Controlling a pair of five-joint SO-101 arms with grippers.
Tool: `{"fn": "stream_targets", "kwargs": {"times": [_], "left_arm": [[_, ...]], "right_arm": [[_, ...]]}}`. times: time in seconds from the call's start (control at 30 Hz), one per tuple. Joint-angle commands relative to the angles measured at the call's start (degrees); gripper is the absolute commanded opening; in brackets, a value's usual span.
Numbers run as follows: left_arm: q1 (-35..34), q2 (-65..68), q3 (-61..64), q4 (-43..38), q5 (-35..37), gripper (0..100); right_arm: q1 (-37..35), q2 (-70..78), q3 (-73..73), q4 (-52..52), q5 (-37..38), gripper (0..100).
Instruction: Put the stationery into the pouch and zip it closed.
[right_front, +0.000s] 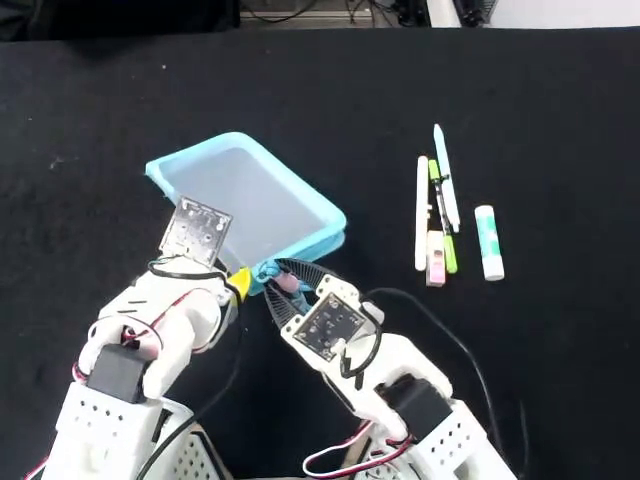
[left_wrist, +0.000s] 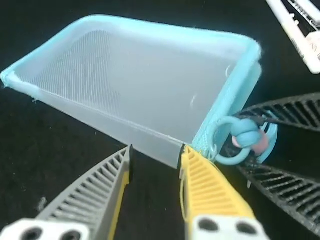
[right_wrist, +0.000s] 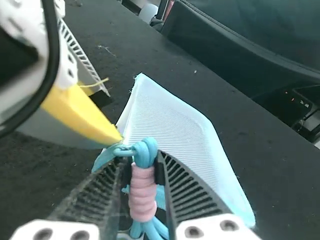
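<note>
Pouch (right_front: 250, 200) of pale turquoise mesh lies flat on the tabletop (right_front: 560, 120), left of the middle. Its long axis slants from the near middle toward the far left corner. Nothing shows through the mesh, so I judge it empty. Its thick zip side faces the near right, and the zip pull (right_wrist: 142, 185), a knotted blue and pink cord, hangs off the corner nearest the arms. Whether the zip is open I cannot tell.

The right gripper (right_wrist: 141, 162) is clamped narrow on that cord, and the zip side runs away from it toward the tabletop's right edge. The left gripper (left_wrist: 155, 152) sits just beside it with jaws apart. Its yellow fingertip (left_wrist: 192, 170) touches the pouch's near corner, and it pinches nothing that I can see.

All the stationery lies close together, right of the middle: a white pen (right_front: 421, 212), a green highlighter (right_front: 443, 225), a second white pen (right_front: 446, 178), a pink piece (right_front: 435, 262) and a glue stick (right_front: 488, 242). They lie side by side, each roughly lengthwise from near edge to far edge, and the right arm is the nearer to them.

In my judgement the coming move turns on drawing the pull along the zip side while the left gripper steadies the corner, so that a mouth opens before any pen goes in.
</note>
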Motion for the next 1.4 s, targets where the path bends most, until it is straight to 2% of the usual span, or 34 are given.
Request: {"fn": "stream_targets", "kwargs": {"times": [0.0, 0.33, 0.57, 0.87, 1.07, 1.37], "left_arm": [[0.57, -0.62, -4.09, 1.85, -0.18, 17], [0.66, -0.44, -14.02, 13.1, 0.09, 18], [0.66, -0.09, -9.1, 8.7, 0.26, 25], [0.66, -0.09, -6.81, 6.59, -0.18, 25], [0.66, -0.09, -0.84, 0.09, 0.18, 25], [0.4, -0.53, 0.84, -0.62, 0.26, 25]], "right_arm": [[0.88, -7.34, -0.84, -1.67, 0.18, 1.1], [0.88, -7.43, -0.92, -1.67, 0.18, 1.1], [0.88, -7.6, -0.92, -1.67, 0.18, 1.1], [0.88, -7.6, -0.92, -1.67, 0.18, 1.1], [0.88, -7.6, -0.84, -1.67, 0.18, 1.1], [0.88, -7.69, -0.84, -1.67, 0.18, 1.1]]}}
